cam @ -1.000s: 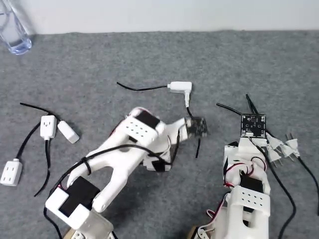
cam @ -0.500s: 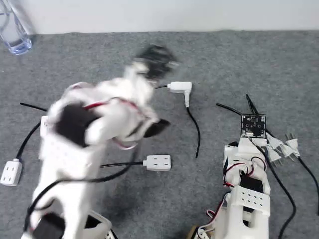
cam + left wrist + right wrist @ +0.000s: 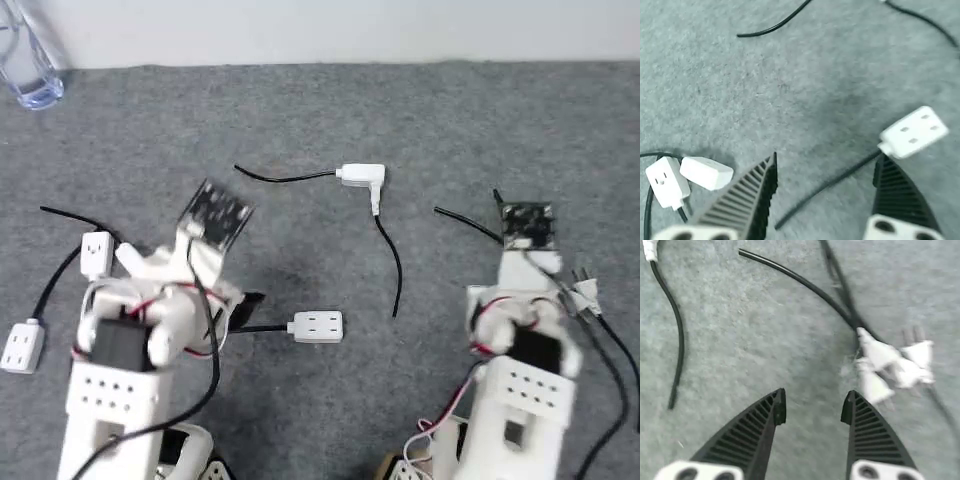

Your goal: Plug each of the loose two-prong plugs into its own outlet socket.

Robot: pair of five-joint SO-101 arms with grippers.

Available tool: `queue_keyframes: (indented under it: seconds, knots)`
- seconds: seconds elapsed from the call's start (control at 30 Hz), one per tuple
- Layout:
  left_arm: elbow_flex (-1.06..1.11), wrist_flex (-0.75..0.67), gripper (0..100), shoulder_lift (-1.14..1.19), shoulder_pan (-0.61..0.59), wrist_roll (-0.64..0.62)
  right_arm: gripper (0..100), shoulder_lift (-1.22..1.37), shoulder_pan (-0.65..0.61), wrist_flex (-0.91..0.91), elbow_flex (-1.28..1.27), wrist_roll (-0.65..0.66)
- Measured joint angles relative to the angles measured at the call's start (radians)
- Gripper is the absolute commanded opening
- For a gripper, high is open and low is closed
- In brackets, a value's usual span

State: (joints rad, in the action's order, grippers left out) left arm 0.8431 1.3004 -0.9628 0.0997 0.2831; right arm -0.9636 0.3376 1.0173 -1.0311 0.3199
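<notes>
Hovering the left gripper [image 3: 829,165] with fingers spread wide and grasping nothing, above the grey carpet [image 3: 300,110], between the four-hole outlet socket [image 3: 914,131] on its black cord and two small white pieces toward the left: a single socket [image 3: 666,182] and a plain white block [image 3: 706,172] just beside it. Holding the right gripper [image 3: 815,397] likewise parted and empty, near the cluster of loose two-prong plugs [image 3: 885,365] lying bunched together on black cords at the right of the table. Noting another socket [image 3: 22,345] farther left, and an angled white plug [image 3: 362,176] with its own cord near the middle. Judging the plugs to be light, hard plastic, probably sliding or swivelling on springy cords when nudged. Favouring a pinch across the flat sides of one white body, behind the prongs, never on the bare metal or the cord. Expecting the sockets to be light as well and to skid under a push, so probably needing bracing by the other gripper. Finding no writing or labels legible on any piece.
</notes>
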Motion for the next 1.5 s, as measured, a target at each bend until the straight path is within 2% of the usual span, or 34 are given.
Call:
queue_keyframes:
  seconds: [0.13, 0.27, 0.37, 0.53, 0.7, 0.9, 1.1, 1.27, 1.5]
  knots:
    - [0.239, -0.189, 29, -0.087, -0.034, 0.0, 18.6, 0.0, 0.058, 0.123, 0.117, 0.127]
    - [0.379, -0.336, 29, -0.101, -0.035, -0.114, 18.6, 0.06, 0.077, 0.138, 0.143, 0.195]
    - [0.477, -0.439, 29, -0.101, -0.035, -0.193, 18.6, 0.187, 0.097, 0.115, 0.173, 0.219]
    - [0.62, -0.617, 29, -0.109, -0.044, -0.206, 18.6, 0.493, 0.157, 0.081, 0.316, 0.264]
    - [0.634, -0.675, 29, -0.109, -0.046, -0.213, 18.6, 0.825, 0.221, 0.075, 0.539, 0.35]
    - [0.652, -0.723, 29, -0.109, -0.046, -0.213, 18.5, 1.094, 0.224, 0.072, 0.689, 0.423]
    - [0.652, -0.726, 29, -0.109, -0.046, -0.213, 18.4, 1.178, 0.236, 0.072, 0.74, 0.442]
    - [0.652, -0.726, 29, -0.109, -0.046, -0.213, 6.1, 1.2, 0.238, 0.071, 0.74, 0.459]
    - [0.652, -0.726, 29, -0.109, -0.046, -0.213, 4.9, 1.211, 0.242, 0.083, 0.74, 0.473]
